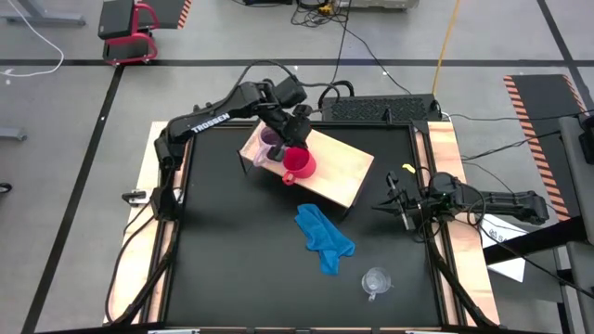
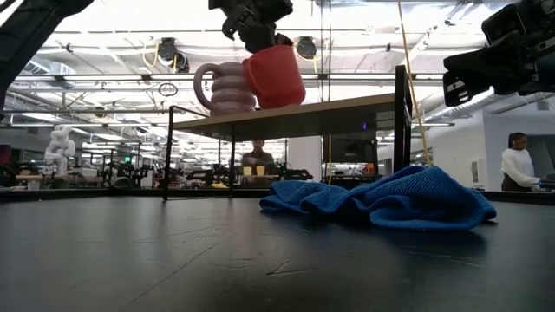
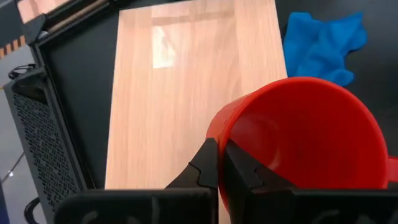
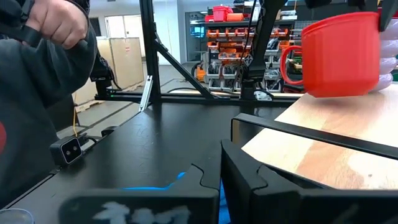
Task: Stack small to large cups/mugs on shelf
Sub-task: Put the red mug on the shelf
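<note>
While pinching the red mug [image 1: 299,164] by its rim, left gripper [image 1: 290,142] shut tight, lifted just above the shelf [image 1: 336,167]. Beside it, lilac mug [image 1: 268,144] on the shelf. Clear cup [image 1: 375,281] on the counter [image 1: 232,250]. Right gripper [image 1: 397,201] shut, empty, at the counter's right edge.

The shelf [image 1: 339,172] is bare beyond the red mug [image 1: 299,164] and lilac mug [image 1: 267,142]. The blue cloth [image 1: 325,237] obstructs the tabletop [image 1: 232,260] centre.

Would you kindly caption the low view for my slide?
Left gripper holds the red mug tilted above the shelf, beside the lilac mug.
</note>
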